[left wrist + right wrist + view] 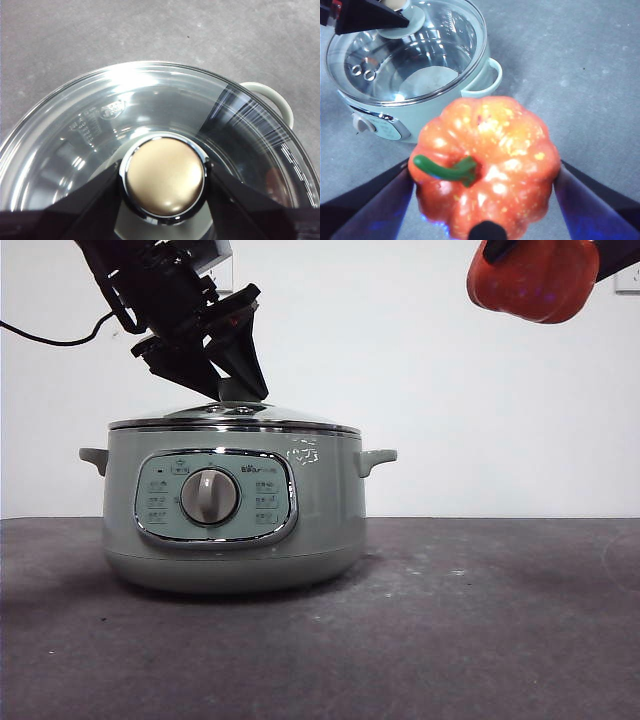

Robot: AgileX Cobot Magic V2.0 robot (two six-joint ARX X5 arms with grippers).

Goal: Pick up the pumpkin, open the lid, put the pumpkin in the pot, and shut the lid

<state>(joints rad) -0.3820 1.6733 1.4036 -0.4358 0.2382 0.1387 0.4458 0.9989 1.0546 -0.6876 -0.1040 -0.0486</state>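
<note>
The sage-green pot [235, 530] stands on the dark table with the glass lid [300, 420] resting on it. My left gripper [238, 390] comes down from the upper left, its jaws shut on the lid's knob [164, 177]. The glass [150, 100] shows around the knob in the left wrist view. My right gripper [485, 185] is shut on the orange pumpkin [490, 165], whose green stem lies sideways. It holds the pumpkin [532, 278] high in the air, right of the pot. The right wrist view shows the pot [445, 105] and lid [405, 50] below and apart.
The pot's side handle [272, 97] sticks out past the lid's rim. The control panel with the silver dial [209, 497] faces the front camera. A black cable [50, 338] hangs at the far left. A white wall stands behind the dark grey table [480, 620].
</note>
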